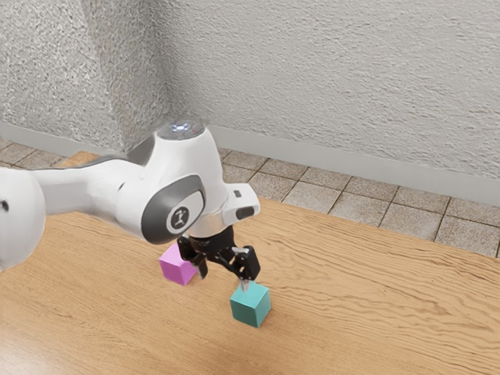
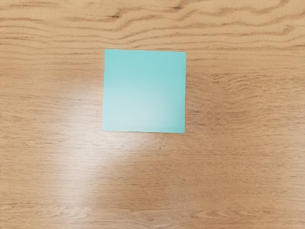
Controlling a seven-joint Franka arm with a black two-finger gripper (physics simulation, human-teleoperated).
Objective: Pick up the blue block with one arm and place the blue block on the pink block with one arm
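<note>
Exterior view: the arm (image 1: pixel 148 195) comes in from the exterior view's left, and its rear links are cut off at the picture's edge. Its white wrist hides the top of the gripper (image 1: pixel 224 278), so only the black fingers hang clear below it. The jaws stand apart with nothing between them. One finger overlaps the pink block (image 1: pixel 176 267) in the picture and covers that block's upper right corner; whether it touches the block or merely passes in front cannot be told. The other finger ends in a pale tip just over the blue block (image 1: pixel 251 305), and whether tip and top face meet is hard to make out. The blue block sits on the wooden table (image 1: pixel 375 297), below the gripper and nearer the finger toward the exterior view's right, not centred under the gap. The pink block lies on the table near the blue one, toward the exterior view's left and a little farther back; the two blocks are apart.

Wrist view: the blue block (image 2: pixel 144 90) is seen from straight above as a square top face, its sides hidden, lying flat on the table (image 2: pixel 238 167) under the hand. A pale sheen lies on the wood beside it.
</note>
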